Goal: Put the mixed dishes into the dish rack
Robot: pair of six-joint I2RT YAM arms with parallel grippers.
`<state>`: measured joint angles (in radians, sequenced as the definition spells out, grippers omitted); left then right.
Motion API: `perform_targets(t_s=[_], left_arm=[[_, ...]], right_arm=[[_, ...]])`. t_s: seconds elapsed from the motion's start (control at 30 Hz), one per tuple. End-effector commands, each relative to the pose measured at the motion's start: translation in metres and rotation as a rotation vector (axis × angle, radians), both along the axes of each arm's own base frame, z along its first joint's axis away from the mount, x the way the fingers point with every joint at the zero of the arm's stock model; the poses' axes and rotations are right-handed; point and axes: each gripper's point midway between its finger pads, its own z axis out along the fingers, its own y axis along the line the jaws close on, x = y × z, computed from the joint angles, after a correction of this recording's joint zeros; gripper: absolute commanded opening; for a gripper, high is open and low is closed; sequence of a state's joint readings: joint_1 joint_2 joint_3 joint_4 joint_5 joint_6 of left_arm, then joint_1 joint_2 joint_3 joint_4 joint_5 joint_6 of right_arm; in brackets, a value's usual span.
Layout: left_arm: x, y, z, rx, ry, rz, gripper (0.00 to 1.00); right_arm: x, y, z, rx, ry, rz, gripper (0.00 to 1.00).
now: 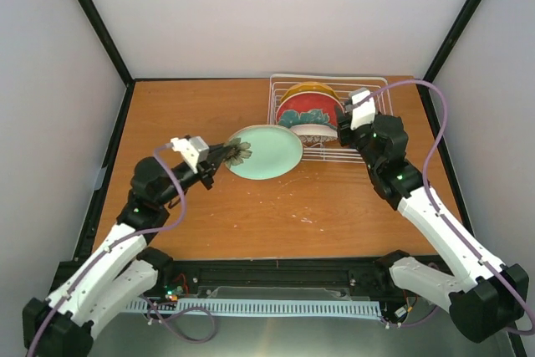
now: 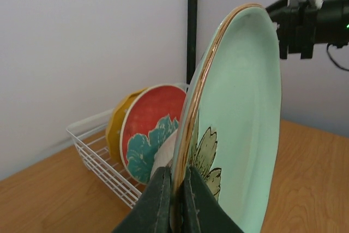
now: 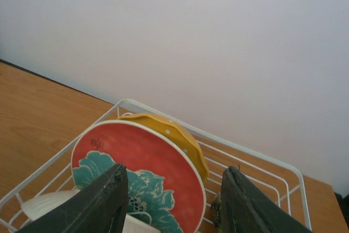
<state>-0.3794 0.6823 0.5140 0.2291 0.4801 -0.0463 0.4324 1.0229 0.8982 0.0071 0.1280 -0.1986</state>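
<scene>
Our left gripper (image 2: 175,184) rises from the bottom edge, its jaws pressed together on the copper-coloured rim of a pale teal dish (image 2: 245,124), which stands on edge and tilts slightly right. A brown leafy motif shows on its face just above the jaws. Behind it, the white wire dish rack (image 2: 98,156) sits on the wooden bench (image 2: 49,200) with the red plate (image 2: 155,115) and its teal flower upright, the orange-yellow plate (image 2: 116,126) behind that. A white piece of crockery (image 2: 163,154) peeks between. Top right, we see the dark right arm (image 2: 316,17).
</scene>
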Motion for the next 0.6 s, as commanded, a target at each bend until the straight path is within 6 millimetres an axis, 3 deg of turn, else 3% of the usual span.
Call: perform_targets(t_s=[0.0,0.23,0.37,0.57], left_arm=[[0.017,-0.007,0.036,0.003,-0.191,0.149,0.01],[0.033,-0.036,0.042,0.041,-0.295,0.242,0.01],[0.046,-0.064,0.037,0.089,-0.324,0.224,0.01],[0.056,-0.090,0.047,0.077,-0.379,0.181,0.01]], right_arm=[[-0.002,-0.013,0.001,0.069,-0.031,-0.073,0.47],[-0.007,-0.015,-0.003,0.089,-0.051,-0.068,0.47],[-0.011,-0.022,0.000,0.093,-0.085,-0.094,0.47],[-0.014,-0.021,0.003,0.080,-0.096,-0.080,0.47]])
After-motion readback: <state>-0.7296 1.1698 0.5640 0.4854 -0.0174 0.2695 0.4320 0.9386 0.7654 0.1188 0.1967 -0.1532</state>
